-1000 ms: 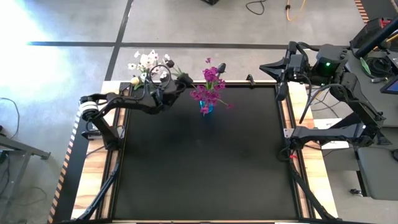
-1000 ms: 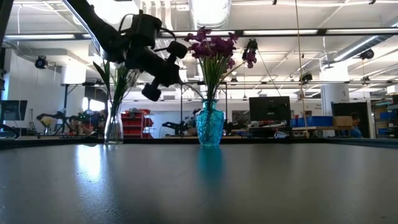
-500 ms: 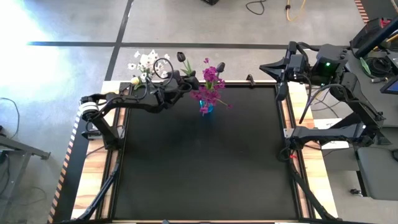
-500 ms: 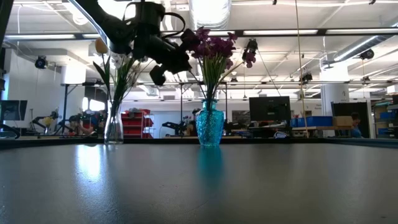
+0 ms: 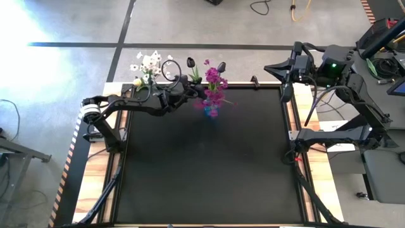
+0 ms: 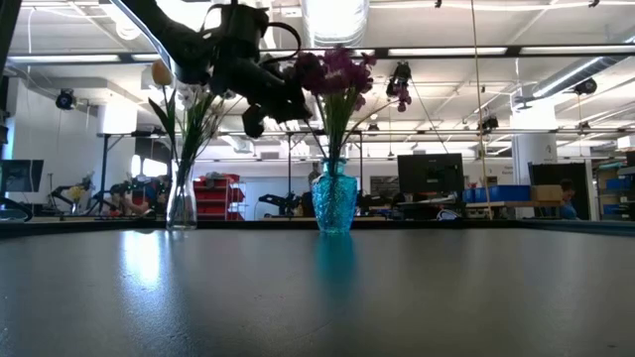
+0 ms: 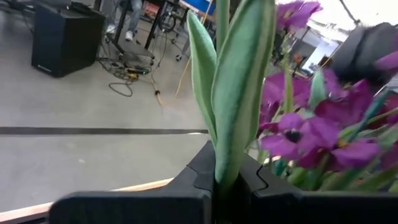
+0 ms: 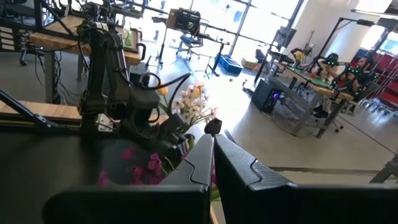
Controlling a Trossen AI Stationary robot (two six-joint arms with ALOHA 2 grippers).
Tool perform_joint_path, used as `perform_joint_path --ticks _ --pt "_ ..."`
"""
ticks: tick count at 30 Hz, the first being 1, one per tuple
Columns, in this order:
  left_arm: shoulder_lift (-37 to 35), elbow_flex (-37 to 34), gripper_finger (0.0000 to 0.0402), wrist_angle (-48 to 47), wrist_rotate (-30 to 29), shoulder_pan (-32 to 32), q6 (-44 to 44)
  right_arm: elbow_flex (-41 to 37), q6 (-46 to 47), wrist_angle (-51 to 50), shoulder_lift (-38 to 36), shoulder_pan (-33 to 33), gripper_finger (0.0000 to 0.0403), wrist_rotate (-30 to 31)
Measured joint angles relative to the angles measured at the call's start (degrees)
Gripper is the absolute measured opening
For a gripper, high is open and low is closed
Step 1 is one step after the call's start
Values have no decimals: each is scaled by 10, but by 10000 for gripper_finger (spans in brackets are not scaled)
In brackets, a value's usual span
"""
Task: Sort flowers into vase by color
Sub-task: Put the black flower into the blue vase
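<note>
Left gripper (image 5: pixel 192 89) clamped on a dark tulip's (image 5: pixel 190 63) leafy green stem, just beside the magenta sprays (image 5: pixel 214 85).

The sprays stand in a textured blue glass vase (image 6: pixel 334 201); white blossoms (image 5: pixel 149 62) fill a slim clear vase (image 6: pixel 183 204), partly hidden behind the arm. Right gripper (image 8: pixel 212 163) waits closed and empty at the matte black table's (image 5: pixel 209 171) far right corner.

Both arms were dark, jointed and cabled, the left arm (image 5: pixel 126 104) white-collared, the right arm (image 5: pixel 342 82) green-lit.
</note>
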Motion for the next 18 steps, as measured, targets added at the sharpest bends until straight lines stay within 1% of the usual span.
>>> perform_joint_path --ticks 3,10,18 --pt "1 -1 0 -7 6 0 4 0 -1 1 0 0 9 0" --pt "26 0 0 12 26 -5 11 0 -1 4 0 0 9 0" --pt "48 32 0 18 28 -12 38 0 -1 4 0 0 9 0"
